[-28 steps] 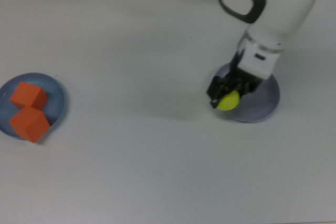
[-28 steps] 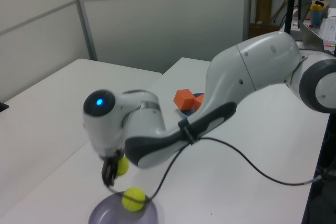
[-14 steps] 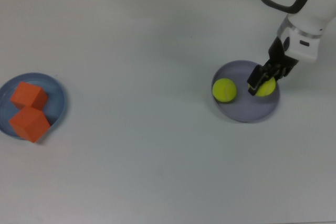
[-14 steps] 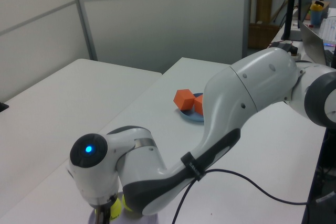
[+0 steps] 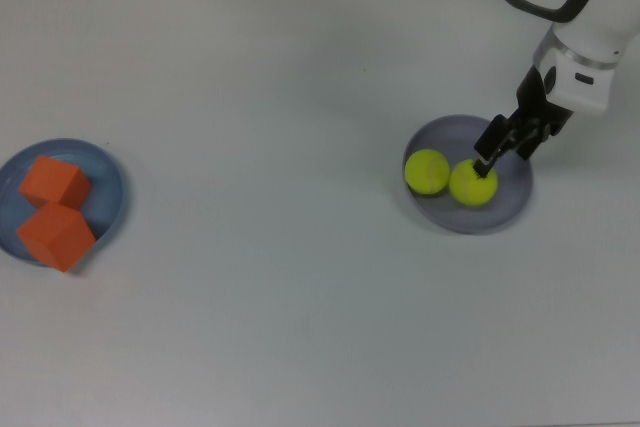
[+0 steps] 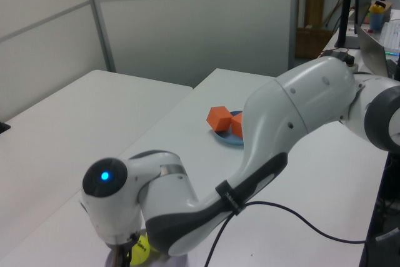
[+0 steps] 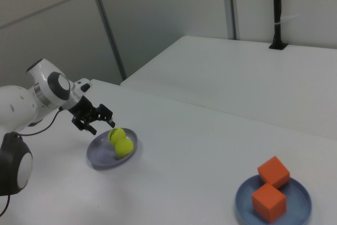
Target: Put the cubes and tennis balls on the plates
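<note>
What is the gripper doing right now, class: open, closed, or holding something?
Gripper: open, holding nothing, above the purple plate beside the two tennis balls.

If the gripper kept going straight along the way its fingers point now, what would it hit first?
Most likely the nearer tennis ball lying on the purple plate: the open gripper angles down toward it. Depth is hard to judge.

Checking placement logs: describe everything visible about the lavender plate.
The pale lavender round shallow plate has a raised rim and a smooth, faintly glossy look. It lies flat on the white table, toward the top view's right. Two yellow-green fuzzy tennis balls rest in it, side by side and apparently touching. The black gripper hangs over its far edge with open jaws, gripping nothing. No contact between gripper and plate shows.
</note>
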Controlling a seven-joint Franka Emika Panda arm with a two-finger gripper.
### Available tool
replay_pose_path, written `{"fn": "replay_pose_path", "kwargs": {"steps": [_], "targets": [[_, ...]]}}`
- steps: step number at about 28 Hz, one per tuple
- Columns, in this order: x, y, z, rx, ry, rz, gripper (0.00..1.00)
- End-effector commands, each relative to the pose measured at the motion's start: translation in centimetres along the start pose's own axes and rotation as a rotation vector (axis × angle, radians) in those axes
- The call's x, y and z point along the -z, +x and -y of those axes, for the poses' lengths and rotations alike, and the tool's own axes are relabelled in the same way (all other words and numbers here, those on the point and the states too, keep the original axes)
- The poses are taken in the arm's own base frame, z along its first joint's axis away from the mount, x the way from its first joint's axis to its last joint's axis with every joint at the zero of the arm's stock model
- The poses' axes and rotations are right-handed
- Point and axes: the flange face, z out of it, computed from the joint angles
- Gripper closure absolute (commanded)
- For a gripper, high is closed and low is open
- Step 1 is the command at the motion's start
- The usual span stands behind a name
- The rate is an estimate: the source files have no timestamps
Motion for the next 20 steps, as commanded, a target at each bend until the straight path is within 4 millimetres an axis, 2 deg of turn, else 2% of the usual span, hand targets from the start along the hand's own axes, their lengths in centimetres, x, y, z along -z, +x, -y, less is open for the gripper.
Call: {"fn": "replay_pose_path", "kwargs": {"steps": [1, 3, 5, 8, 9, 11, 12, 16, 17, 20], "targets": [[5.2, -0.9, -4.3, -0.085, 0.009, 0.028, 0.00], [6.8, -1.4, -5.7, -0.099, 0.018, 0.049, 0.00], [9.1, -2.0, -8.2, -0.129, 0.040, 0.063, 0.00], [11.0, -2.8, -11.9, -0.179, 0.058, 0.058, 0.00], [12.3, -3.4, -13.3, -0.192, 0.060, 0.065, 0.00], [13.4, -4.1, -15.1, -0.206, 0.046, 0.086, 0.00], [14.5, -5.0, -17.8, -0.235, 0.024, 0.108, 0.00], [16.3, -7.3, -22.1, -0.309, 0.039, 0.154, 0.00], [17.4, -8.7, -24.3, -0.334, 0.052, 0.172, 0.00], [18.6, -11.1, -26.9, -0.325, 0.087, 0.232, 0.00]]}}
